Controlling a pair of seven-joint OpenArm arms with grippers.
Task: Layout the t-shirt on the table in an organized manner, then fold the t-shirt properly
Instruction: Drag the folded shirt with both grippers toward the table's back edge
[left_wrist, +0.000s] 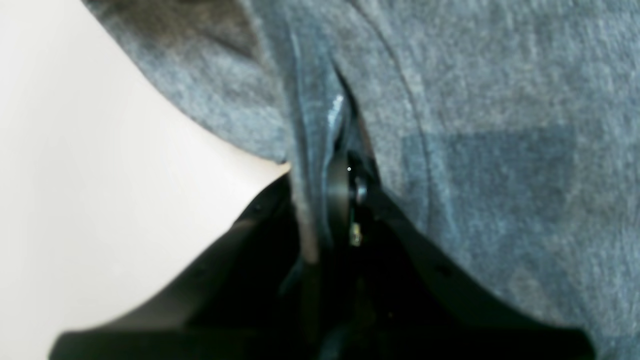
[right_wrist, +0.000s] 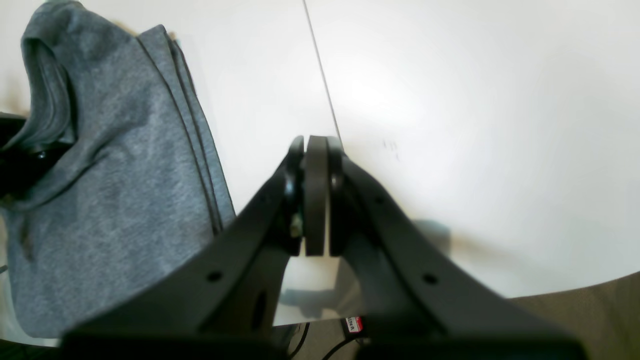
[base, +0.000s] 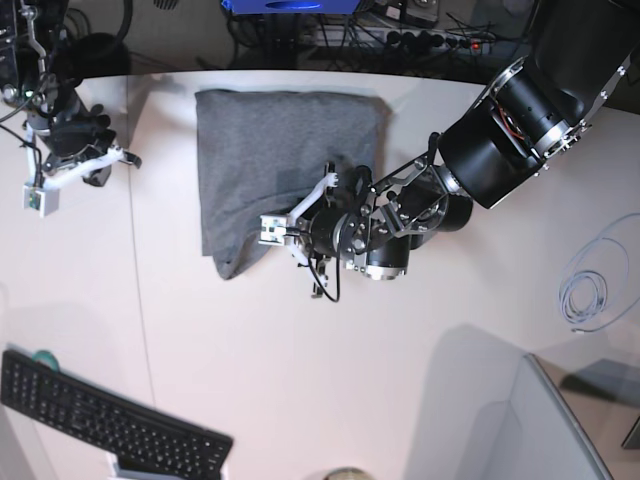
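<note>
Close under the left wrist camera, the left gripper (left_wrist: 330, 165) pinches a t-shirt (left_wrist: 500, 150) fold. Right wrist: right gripper (right_wrist: 315, 195) clamped together, empty (above bare counter (right_wrist: 475, 125)). Base: folded t-shirt near the far edge, left arm reaching low.

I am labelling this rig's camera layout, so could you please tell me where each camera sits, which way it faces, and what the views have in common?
Left wrist: sits on the left arm, looking along its left gripper, shut on a fold of the t-shirt over the table.
Right wrist: sits on the right arm, looking past its shut, empty right gripper at the table's seam line, shirt at the left.
Base: overhead, facing down; both arms, the folded shirt and a keyboard show.
Shared: all three show the shirt on the white table.
</note>
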